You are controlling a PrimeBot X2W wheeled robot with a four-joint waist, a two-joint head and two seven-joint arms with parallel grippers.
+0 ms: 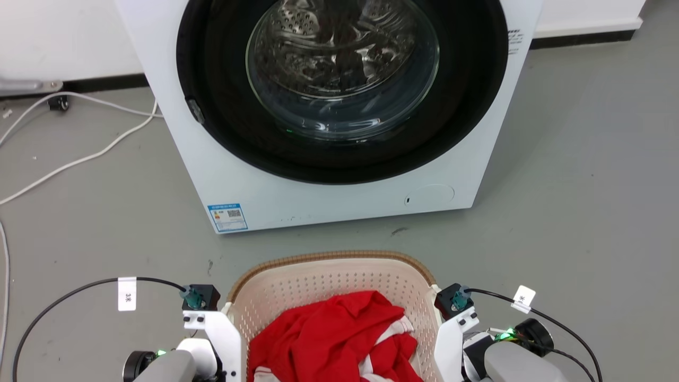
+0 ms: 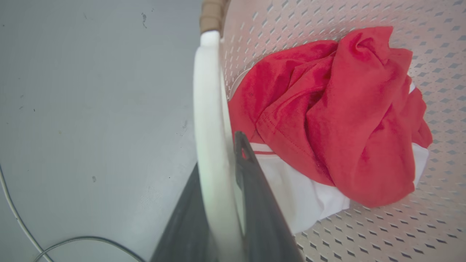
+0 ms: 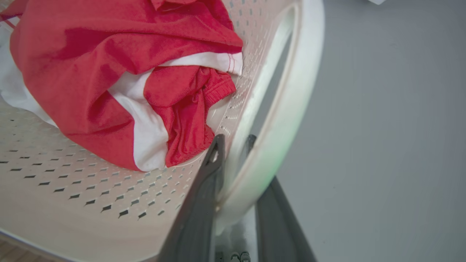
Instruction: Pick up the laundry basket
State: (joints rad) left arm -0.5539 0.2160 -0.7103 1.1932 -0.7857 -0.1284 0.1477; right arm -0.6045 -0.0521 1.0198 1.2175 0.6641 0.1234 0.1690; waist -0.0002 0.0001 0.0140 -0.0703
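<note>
Wrist views: left claw (image 2: 218, 153), right claw (image 3: 235, 140) tight around handles (image 2: 207, 91) of laundry basket (image 1: 329, 281); head view: washing machine (image 1: 329, 201).

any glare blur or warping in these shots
Head view: sharp, with bright reflections on the washer door glass. Left wrist view: the wide lens bows the basket handle, and the near fingers are soft. Right wrist view: a green tint on the other handle, soft close up.
</note>
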